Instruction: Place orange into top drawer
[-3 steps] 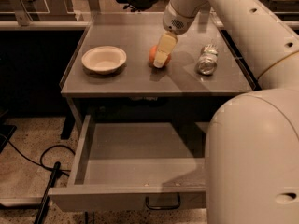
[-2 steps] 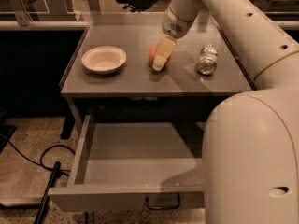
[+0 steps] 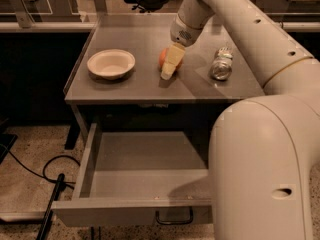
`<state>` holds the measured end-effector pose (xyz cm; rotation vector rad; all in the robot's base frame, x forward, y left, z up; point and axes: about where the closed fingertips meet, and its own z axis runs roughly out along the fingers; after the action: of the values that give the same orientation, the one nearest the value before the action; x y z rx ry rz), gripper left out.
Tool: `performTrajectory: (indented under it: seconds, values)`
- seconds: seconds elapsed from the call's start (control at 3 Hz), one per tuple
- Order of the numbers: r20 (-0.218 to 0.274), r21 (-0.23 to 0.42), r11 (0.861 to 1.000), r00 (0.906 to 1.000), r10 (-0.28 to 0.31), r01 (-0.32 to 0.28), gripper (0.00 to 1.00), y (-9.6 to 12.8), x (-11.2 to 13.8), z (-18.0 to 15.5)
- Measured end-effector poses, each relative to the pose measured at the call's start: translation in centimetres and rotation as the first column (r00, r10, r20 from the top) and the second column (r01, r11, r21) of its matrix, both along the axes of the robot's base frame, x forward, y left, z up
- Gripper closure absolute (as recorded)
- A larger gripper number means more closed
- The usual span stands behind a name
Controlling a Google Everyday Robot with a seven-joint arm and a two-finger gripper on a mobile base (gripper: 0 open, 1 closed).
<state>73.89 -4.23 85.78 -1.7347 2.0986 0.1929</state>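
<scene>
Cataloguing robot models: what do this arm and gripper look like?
The arm is smooth cream-white rounded tubing with small dark holes and a thin joint seam; no cables show. The gripper, at the orange on the table, is pale yellow, wedge-shaped.

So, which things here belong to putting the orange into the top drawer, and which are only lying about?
For the job: orange on the tabletop; gripper down against it; top drawer, open below.
Lying about: white bowl, left on the tabletop; silver can, right of the orange.
</scene>
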Motion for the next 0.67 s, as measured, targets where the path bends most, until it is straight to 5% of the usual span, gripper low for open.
performTrajectory:
  seconds: [0.67]
  values:
    - [-0.001,0.000,1.000,1.0000,0.000,0.000,0.41,0.01,0.01,-0.03]
